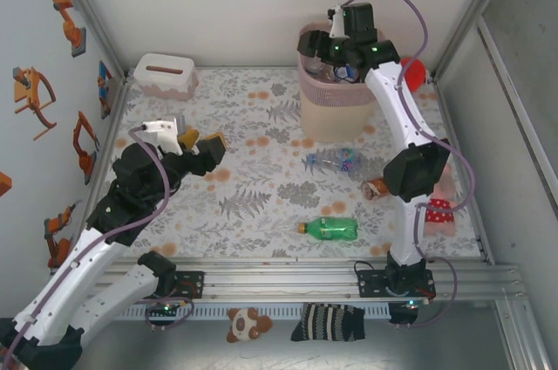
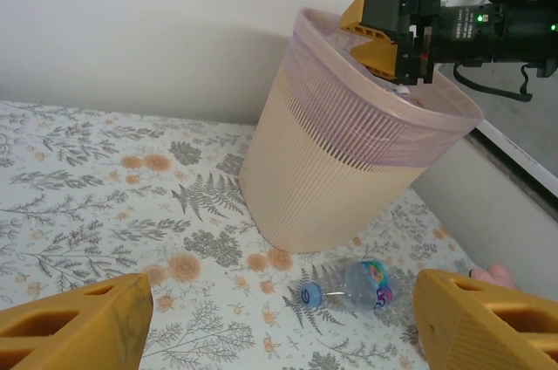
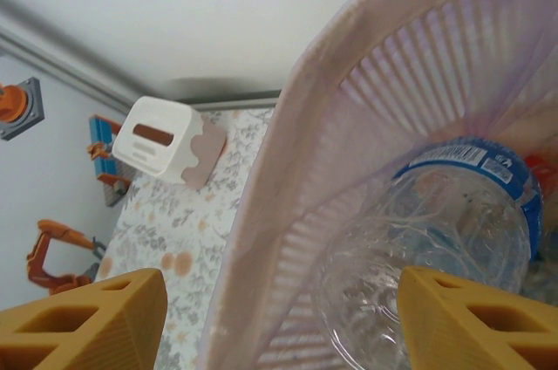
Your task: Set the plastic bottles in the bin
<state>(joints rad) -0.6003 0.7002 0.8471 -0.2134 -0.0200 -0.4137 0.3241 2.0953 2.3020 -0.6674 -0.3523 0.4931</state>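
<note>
The bin (image 1: 336, 104) stands at the back of the table, right of centre. My right gripper (image 1: 338, 45) hovers over its mouth, open. In the right wrist view a clear bottle with a blue label (image 3: 453, 248) lies inside the bin (image 3: 288, 178), close to the right finger and not clamped. A clear bottle with a blue cap (image 1: 336, 161) lies on the table in front of the bin, also the bottle (image 2: 357, 284) in the left wrist view. A green bottle (image 1: 331, 228) lies nearer the front edge. My left gripper (image 1: 202, 141) is open at mid-left, pointing toward the bin (image 2: 349, 161).
A white tissue box (image 1: 164, 75) sits at the back left. A red toy (image 1: 413, 73) is behind the bin on the right. Plush toys (image 1: 440, 204) lie by the right arm. White walls enclose the flowered table (image 1: 253, 187).
</note>
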